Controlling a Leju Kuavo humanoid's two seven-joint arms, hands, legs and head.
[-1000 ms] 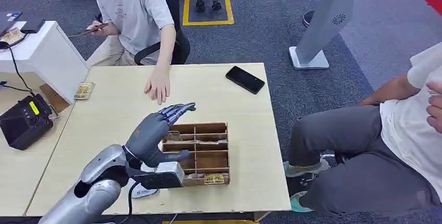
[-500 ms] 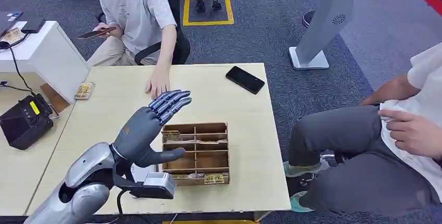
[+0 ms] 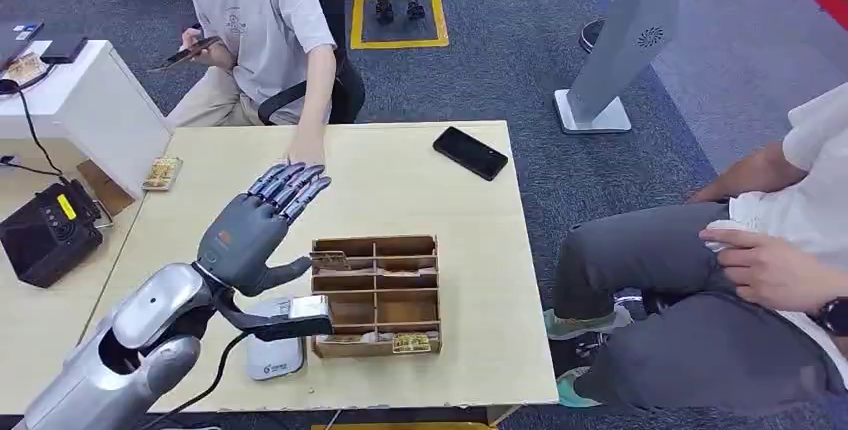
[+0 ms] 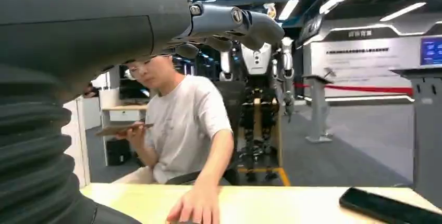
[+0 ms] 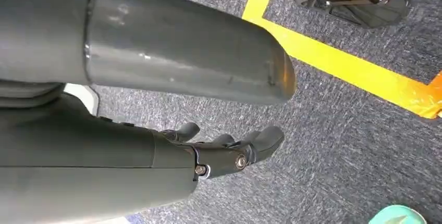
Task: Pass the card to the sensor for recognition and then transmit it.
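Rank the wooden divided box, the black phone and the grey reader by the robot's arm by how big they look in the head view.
1. Wooden divided box, clearly largest.
2 and 3. Black phone and grey reader: they look much alike, and the reader is partly hidden behind the left hand and nearer the camera, so I won't rank them.

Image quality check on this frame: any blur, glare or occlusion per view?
Head view: even overhead light, sharp, soft shadows; left hand open above the table, beside the wooden tray. Left wrist view: the hand's dark cover, close and blurred, blocks much of the frame; ceiling lights flare, the person is slightly soft. Right wrist view: right hand in shade over grey carpet, yellow tape bright but unclipped.
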